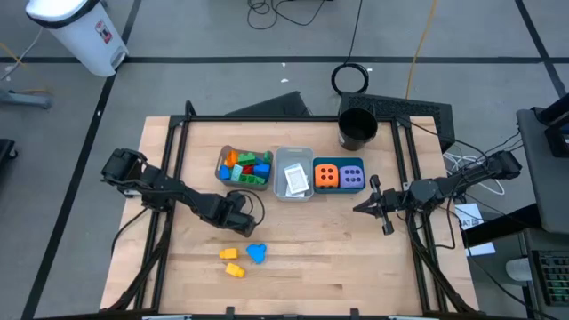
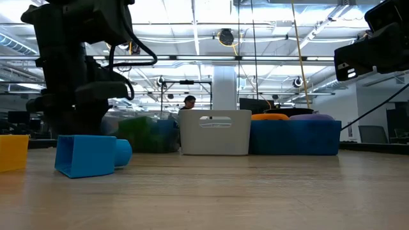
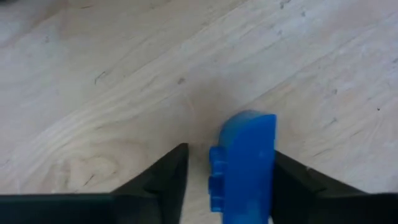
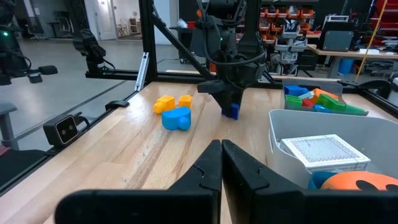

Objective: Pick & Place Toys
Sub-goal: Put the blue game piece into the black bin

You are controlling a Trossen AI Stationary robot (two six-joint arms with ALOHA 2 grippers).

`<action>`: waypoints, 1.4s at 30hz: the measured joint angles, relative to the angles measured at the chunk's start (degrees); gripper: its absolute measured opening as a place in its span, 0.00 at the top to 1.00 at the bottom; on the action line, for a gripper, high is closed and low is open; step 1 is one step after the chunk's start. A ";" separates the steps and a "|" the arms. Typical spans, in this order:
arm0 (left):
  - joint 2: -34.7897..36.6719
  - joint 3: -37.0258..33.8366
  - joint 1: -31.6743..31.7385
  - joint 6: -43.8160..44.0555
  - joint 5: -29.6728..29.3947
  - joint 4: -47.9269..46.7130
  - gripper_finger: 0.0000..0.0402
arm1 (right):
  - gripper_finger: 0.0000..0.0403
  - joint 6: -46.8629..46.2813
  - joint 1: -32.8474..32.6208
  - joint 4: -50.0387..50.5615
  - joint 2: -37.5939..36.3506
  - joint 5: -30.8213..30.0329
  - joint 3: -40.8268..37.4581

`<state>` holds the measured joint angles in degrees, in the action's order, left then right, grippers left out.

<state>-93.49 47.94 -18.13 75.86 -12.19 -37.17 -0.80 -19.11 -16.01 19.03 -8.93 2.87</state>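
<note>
Left pincer (image 3: pixel 227 186) straddles blue brick (image 3: pixel 244 165) (standing on end, long axis vertical), grip unclear; right pincer (image 4: pixel 222 163) clenched.

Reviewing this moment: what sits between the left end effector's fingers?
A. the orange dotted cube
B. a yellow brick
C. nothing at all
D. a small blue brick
D. The left wrist view shows a small blue brick between the fingers of the left end effector, one finger against it and a gap on the other side; the right wrist view shows the same brick at the fingertips, on the table.
</note>
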 joint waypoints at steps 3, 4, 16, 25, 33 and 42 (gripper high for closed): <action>0.00 0.00 0.05 -1.65 -0.11 0.28 0.66 | 0.99 0.00 0.02 0.00 0.01 0.00 0.00; 0.00 0.00 0.15 -2.70 -0.30 0.38 0.70 | 0.99 0.00 0.00 0.00 0.01 0.00 0.00; 11.57 0.20 2.12 -10.45 -3.72 0.61 0.73 | 0.99 2.14 0.02 0.00 0.02 0.00 0.00; 25.80 0.26 5.96 -17.92 -11.51 0.76 0.76 | 0.99 2.14 0.00 0.00 -0.01 0.00 0.00; 31.15 0.26 15.15 -24.84 -15.23 0.04 0.73 | 0.99 2.14 0.00 0.00 -0.01 0.00 0.00; 26.27 0.28 27.49 -26.76 -16.57 -5.33 0.75 | 0.99 2.14 0.00 0.00 0.02 0.00 0.00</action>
<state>-67.22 48.23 9.36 49.10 -28.75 -42.50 1.34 -19.11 -16.01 19.05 -8.93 2.87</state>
